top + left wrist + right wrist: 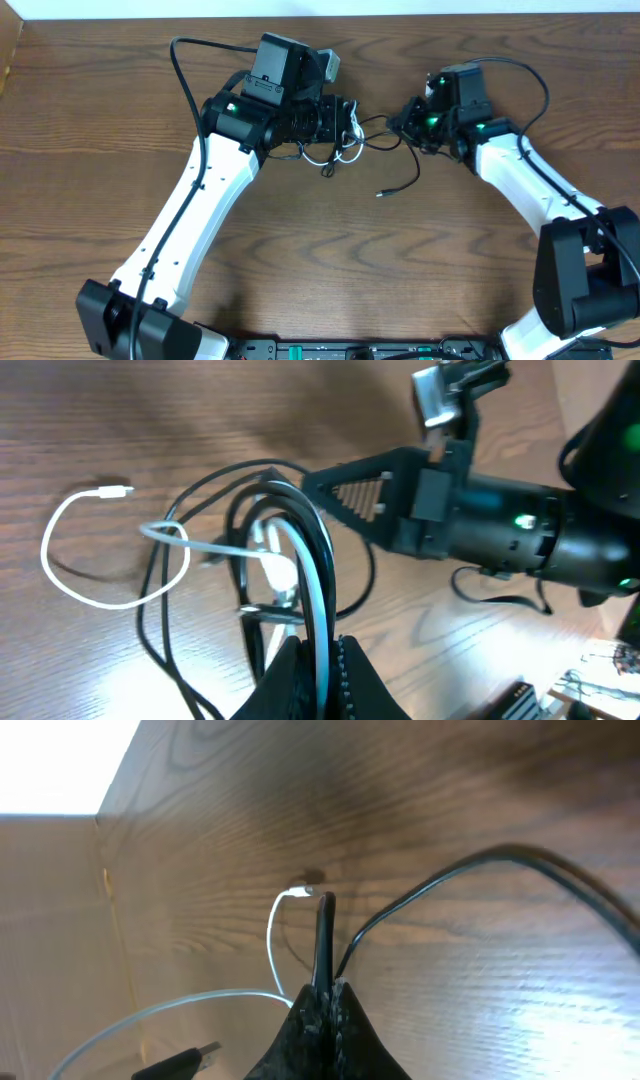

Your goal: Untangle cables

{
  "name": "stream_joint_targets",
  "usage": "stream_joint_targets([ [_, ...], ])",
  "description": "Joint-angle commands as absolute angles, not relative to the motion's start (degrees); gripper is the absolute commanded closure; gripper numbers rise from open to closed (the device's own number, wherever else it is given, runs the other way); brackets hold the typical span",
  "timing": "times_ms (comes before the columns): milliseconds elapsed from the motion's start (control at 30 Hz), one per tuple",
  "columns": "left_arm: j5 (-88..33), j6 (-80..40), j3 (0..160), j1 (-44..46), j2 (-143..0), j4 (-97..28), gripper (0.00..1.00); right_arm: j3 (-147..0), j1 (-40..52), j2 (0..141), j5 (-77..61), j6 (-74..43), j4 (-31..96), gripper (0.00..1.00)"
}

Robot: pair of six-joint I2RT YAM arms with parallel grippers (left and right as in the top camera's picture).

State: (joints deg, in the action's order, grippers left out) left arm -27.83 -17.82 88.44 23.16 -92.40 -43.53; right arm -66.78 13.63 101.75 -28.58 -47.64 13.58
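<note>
Left hand (348, 118) pinches both cables (316, 605) where they cross, right hand (405, 122) pinches the black cable (322, 940) just opposite, loose loops on worktop (320, 280) below; pull-apart step seemingly starting, next likely needs slow separation, watching the white loop (46, 552) for snags.

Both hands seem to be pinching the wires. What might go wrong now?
The left hand pinches the thin white cable and thin black cable together, so pulling may drag both instead of separating them. The right hand grips the black cable close by; with the cables looped between, pulling apart might tighten a knot.
</note>
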Motion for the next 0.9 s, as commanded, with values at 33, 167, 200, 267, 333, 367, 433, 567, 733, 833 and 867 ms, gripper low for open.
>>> stream_joint_targets([
  [33, -25.8, -17.7, 88.3, 23.2, -93.4, -43.5, 0.92, -66.8, 8.5, 101.9, -37.0, -38.8, 13.5, 0.99],
  [167, -25.8, -17.7, 88.3, 23.2, -93.8, -43.4, 0.92, -66.8, 4.1, 101.9, -41.3, -34.7, 13.5, 0.99],
  [200, -25.8, -17.7, 88.3, 23.2, -93.9, -43.3, 0.92, -66.8, 3.3, 101.9, -42.2, -33.5, 13.6, 0.99],
  [267, -25.8, -17.7, 88.3, 23.2, -94.1, -43.2, 0.92, -66.8, 1.5, 101.9, -44.5, -31.5, 13.7, 0.99],
  [333, -25.8, -17.7, 88.3, 23.2, -94.1, -43.2, 0.92, -66.8, -0.1, 101.9, -46.2, -29.7, 13.9, 0.99],
  [367, -25.8, -17.7, 88.3, 23.2, -94.1, -43.2, 0.92, -66.8, -0.5, 101.9, -46.3, -29.1, 14.2, 0.99],
  [433, -25.8, -17.7, 88.3, 23.2, -94.1, -43.2, 0.92, -66.8, -1.3, 101.9, -46.2, -27.2, 15.0, 0.99],
  [567, -26.0, -17.7, 88.4, 23.2, -94.1, -42.0, 0.92, -66.8, -2.1, 101.9, -38.3, -24.5, 20.0, 0.98],
  [733, -30.4, -18.2, 88.4, 23.1, -93.3, -35.5, 0.92, -66.8, -2.2, 101.9, -26.3, -24.5, 25.5, 0.94],
  [833, -33.5, -18.9, 88.4, 23.0, -92.3, -29.6, 0.92, -66.8, -2.1, 101.9, -25.4, -22.1, 27.5, 0.87],
  [867, -34.0, -19.5, 88.4, 23.0, -91.9, -27.6, 0.92, -66.8, -2.1, 101.9, -25.4, -20.8, 28.0, 0.78],
])
